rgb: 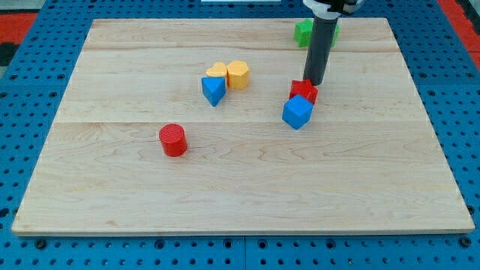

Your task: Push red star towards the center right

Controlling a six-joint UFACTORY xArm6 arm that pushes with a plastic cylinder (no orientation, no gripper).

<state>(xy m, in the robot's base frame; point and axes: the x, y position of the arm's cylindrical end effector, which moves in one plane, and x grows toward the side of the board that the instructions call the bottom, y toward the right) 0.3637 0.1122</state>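
Note:
The red star (303,91) lies right of the board's middle, touching a blue cube (298,112) just below it. My tip (315,82) rests at the star's upper right edge, seemingly touching it. The dark rod rises from there toward the view's top and hides part of the green blocks (303,31).
A yellow heart (217,72) and a yellow hexagon (238,73) sit together left of centre, with a blue block (213,90) touching them below. A red cylinder (173,139) stands lower left. The wooden board (240,202) lies on a blue pegboard.

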